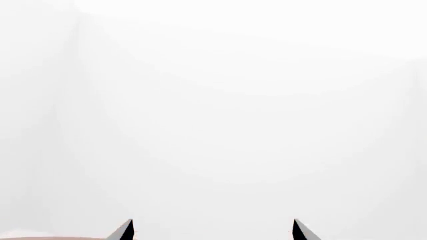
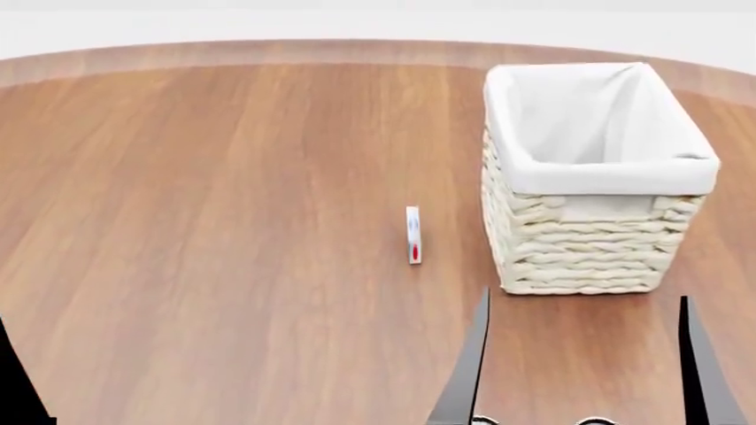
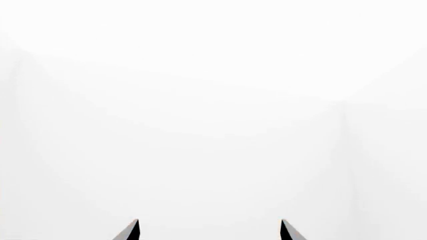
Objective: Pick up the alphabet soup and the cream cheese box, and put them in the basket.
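Note:
The cream cheese box (image 2: pixel 412 235) stands on its thin edge on the wooden table, just left of the basket (image 2: pixel 590 235), a cream wicker basket with a white liner at the right. The alphabet soup is out of view. My right gripper (image 2: pixel 585 297) is open and empty, its two dark fingers rising from the bottom edge in front of the basket. In the right wrist view the right gripper (image 3: pixel 209 222) faces only white. My left gripper (image 1: pixel 213 223) is open and empty and also faces white. One left finger (image 2: pixel 14 381) shows at the head view's bottom left.
The round wooden table (image 2: pixel 212 221) stretches bare to the left and behind the box. Its far edge (image 2: pixel 296 49) curves along the top of the head view, with white wall beyond.

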You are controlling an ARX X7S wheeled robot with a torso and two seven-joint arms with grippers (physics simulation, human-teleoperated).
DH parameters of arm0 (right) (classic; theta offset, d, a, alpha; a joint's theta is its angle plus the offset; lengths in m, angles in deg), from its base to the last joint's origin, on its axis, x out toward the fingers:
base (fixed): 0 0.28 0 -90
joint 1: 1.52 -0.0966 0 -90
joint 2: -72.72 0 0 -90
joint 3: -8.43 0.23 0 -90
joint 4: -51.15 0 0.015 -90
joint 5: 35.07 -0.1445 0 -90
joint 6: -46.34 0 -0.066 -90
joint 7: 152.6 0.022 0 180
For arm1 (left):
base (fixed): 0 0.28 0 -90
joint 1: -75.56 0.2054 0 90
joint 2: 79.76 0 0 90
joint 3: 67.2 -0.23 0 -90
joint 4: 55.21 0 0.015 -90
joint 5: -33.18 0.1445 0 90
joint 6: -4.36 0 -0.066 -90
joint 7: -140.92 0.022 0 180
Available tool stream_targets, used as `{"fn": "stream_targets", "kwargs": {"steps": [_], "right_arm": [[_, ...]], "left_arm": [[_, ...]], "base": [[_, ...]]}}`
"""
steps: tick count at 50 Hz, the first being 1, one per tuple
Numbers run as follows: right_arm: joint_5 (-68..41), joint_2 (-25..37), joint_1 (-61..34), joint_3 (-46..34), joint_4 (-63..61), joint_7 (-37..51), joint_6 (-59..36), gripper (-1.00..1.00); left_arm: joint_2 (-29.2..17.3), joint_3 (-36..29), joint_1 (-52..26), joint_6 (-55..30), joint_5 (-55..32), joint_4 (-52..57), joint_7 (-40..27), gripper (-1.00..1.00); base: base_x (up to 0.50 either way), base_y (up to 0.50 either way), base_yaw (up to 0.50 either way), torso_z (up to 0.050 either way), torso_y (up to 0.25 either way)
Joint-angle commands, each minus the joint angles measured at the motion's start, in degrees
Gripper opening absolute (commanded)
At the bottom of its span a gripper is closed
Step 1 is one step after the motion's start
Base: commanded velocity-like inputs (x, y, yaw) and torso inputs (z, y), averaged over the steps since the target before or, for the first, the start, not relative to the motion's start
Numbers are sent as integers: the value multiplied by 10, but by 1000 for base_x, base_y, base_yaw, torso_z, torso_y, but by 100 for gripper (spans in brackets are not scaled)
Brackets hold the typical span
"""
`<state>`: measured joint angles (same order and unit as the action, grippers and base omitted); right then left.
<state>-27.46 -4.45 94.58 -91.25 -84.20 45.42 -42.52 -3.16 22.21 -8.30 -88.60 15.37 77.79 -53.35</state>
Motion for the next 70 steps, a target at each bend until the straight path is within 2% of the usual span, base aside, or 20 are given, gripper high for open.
{"fn": "stream_targets", "kwargs": {"steps": [1, 70], "right_arm": [[0, 3, -4, -4, 0, 3, -5, 100], [-10, 22, -2, -13, -1, 26, -14, 100]], "left_arm": [[-1, -6, -2, 9, 15, -5, -6, 100], [-25, -29, 8, 27, 7, -12, -11, 100]], "base": [[211, 0, 0, 0, 0], [210, 0, 0, 0, 0]]}}
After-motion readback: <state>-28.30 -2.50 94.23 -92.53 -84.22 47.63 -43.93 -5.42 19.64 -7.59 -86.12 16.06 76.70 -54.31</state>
